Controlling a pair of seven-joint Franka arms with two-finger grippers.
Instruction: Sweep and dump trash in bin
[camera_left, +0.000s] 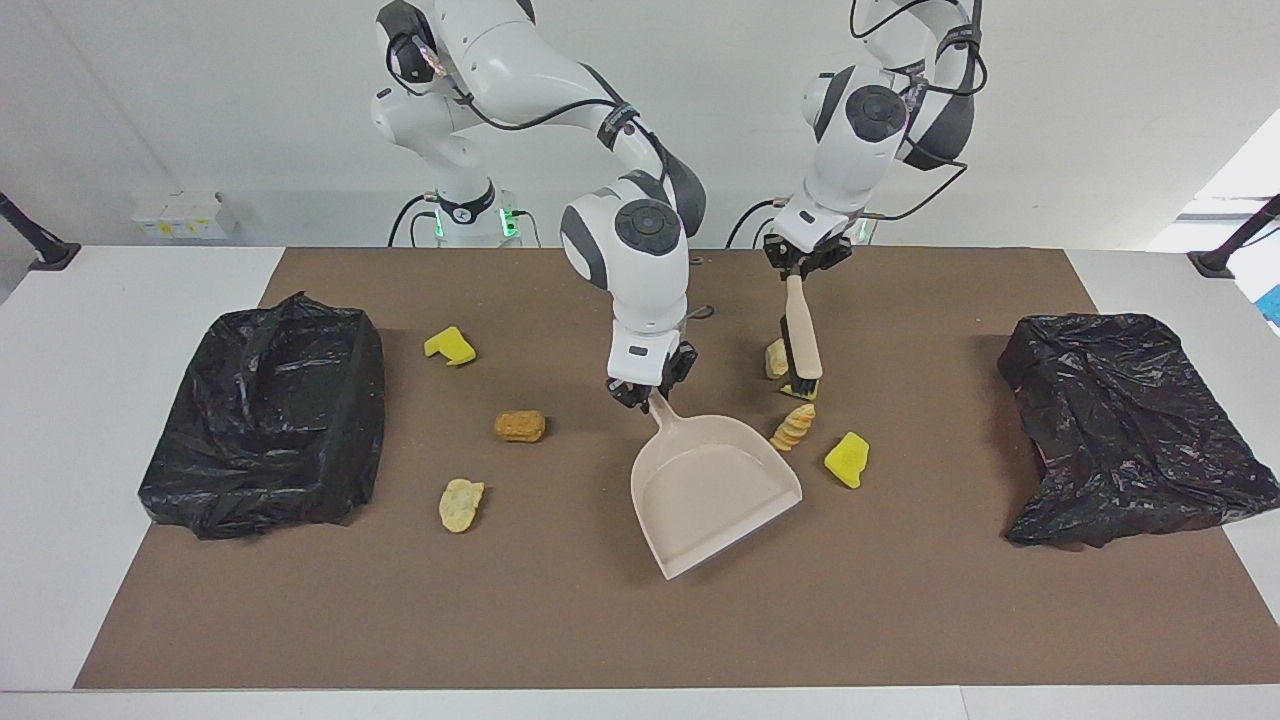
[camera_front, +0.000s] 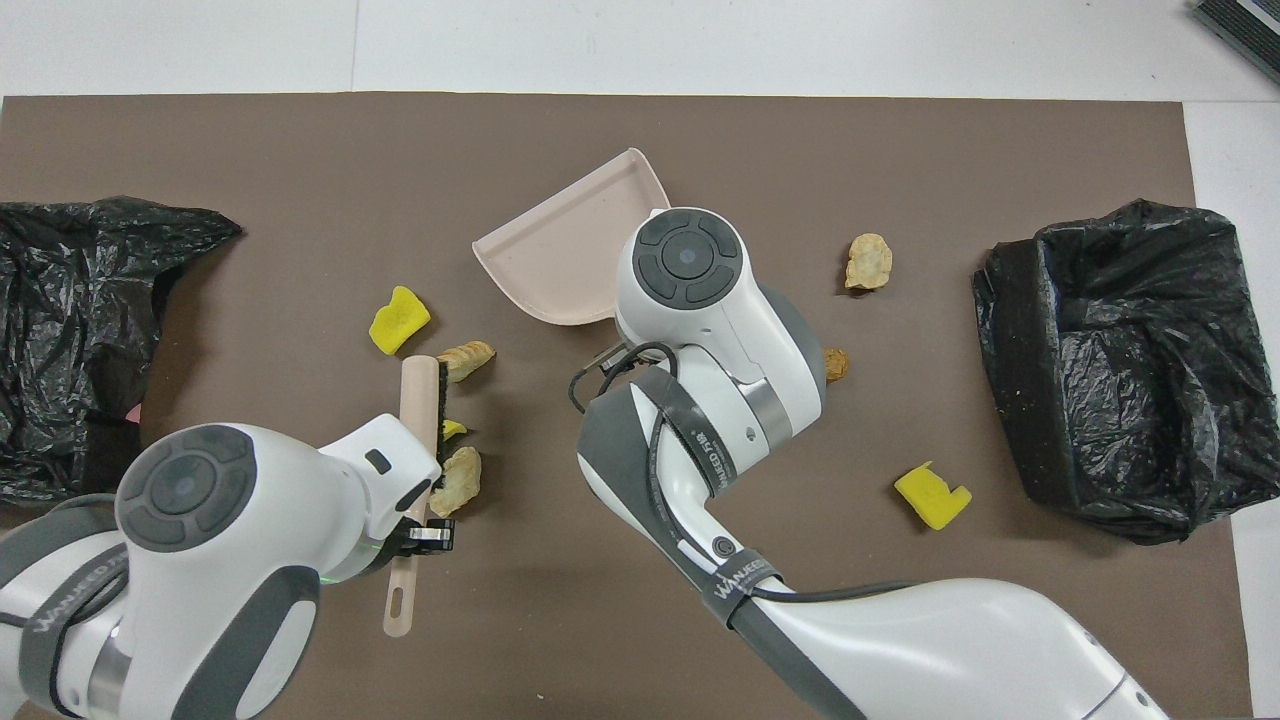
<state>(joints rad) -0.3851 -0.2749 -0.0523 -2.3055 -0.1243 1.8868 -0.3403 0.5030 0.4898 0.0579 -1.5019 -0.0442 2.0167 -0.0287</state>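
Beige dustpan (camera_left: 715, 487) clamped in my right tool (camera_left: 650, 383), mouth angled away from the trash (camera_left: 792, 427) under the brush (camera_left: 802, 345) gripped by my left tool (camera_left: 803, 266).

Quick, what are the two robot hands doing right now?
Left gripper: shut on the brush, over the scraps.
Right gripper: shut on the dustpan handle.
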